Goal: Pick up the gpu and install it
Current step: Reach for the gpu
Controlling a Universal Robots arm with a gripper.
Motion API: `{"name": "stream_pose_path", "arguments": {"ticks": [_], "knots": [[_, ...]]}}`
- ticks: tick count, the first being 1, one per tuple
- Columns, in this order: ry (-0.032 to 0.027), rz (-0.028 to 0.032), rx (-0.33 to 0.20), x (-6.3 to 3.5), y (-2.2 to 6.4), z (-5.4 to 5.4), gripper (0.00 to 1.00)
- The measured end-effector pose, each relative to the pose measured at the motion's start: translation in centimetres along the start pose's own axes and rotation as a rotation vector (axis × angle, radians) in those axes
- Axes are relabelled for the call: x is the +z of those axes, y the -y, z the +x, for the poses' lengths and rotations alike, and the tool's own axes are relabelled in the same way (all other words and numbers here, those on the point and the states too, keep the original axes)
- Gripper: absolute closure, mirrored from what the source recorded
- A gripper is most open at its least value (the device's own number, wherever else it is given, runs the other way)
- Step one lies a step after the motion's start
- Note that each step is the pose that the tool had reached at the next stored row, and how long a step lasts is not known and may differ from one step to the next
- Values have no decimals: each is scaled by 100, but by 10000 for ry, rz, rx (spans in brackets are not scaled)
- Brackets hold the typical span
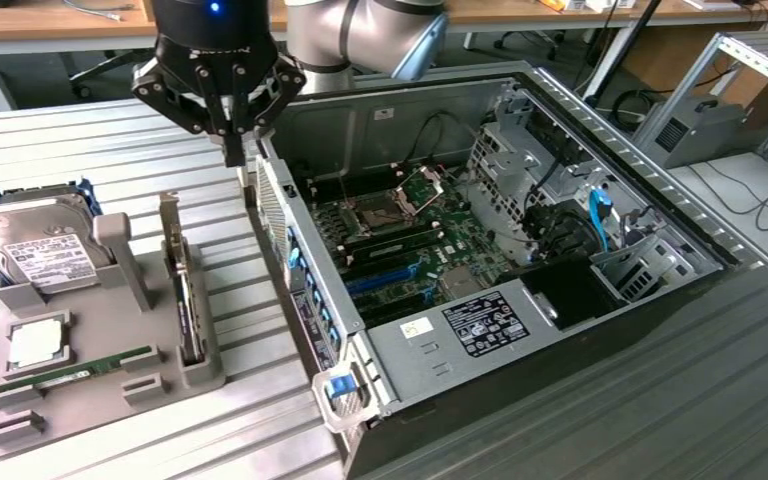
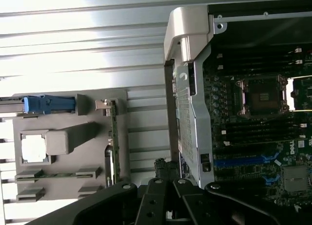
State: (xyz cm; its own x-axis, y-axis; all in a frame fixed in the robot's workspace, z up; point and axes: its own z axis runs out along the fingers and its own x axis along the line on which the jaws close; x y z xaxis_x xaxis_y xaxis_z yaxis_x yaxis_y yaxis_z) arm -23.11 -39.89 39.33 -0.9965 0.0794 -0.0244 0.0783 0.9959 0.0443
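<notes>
The gpu (image 1: 187, 300) is a thin dark card standing on edge in a slot of the grey holder tray (image 1: 91, 405), with its metal bracket at the far end. In the wrist view the gpu (image 2: 113, 142) shows edge-on on the same tray. My gripper (image 1: 233, 152) hangs shut with nothing between its fingers. It is above the gap between the tray and the rear wall of the open computer case (image 1: 307, 300), beyond the gpu's bracket end. Its dark fingers (image 2: 161, 191) also show in the wrist view.
The tray also holds a hard drive (image 1: 40, 250) with a white label, a CPU (image 1: 37, 342) and a RAM stick (image 1: 71, 375). Inside the case lies the motherboard with blue slots (image 1: 391, 285) and cables at the exterior view's right.
</notes>
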Motion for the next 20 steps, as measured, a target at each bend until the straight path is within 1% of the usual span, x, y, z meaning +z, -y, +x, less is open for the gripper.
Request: {"name": "stream_pose_path", "arguments": {"ticks": [2, 6, 8, 13, 20], "knots": [[0, 0, 0, -1, 4, 45, 89], [1, -1, 3, -3, 13, 172, 89], [0, 0, 7, -5, 21, 283, 89], [1, 0, 21, -5, 34, 464, 89], [2, 0, 33, -4, 47, 632, 89]]}}
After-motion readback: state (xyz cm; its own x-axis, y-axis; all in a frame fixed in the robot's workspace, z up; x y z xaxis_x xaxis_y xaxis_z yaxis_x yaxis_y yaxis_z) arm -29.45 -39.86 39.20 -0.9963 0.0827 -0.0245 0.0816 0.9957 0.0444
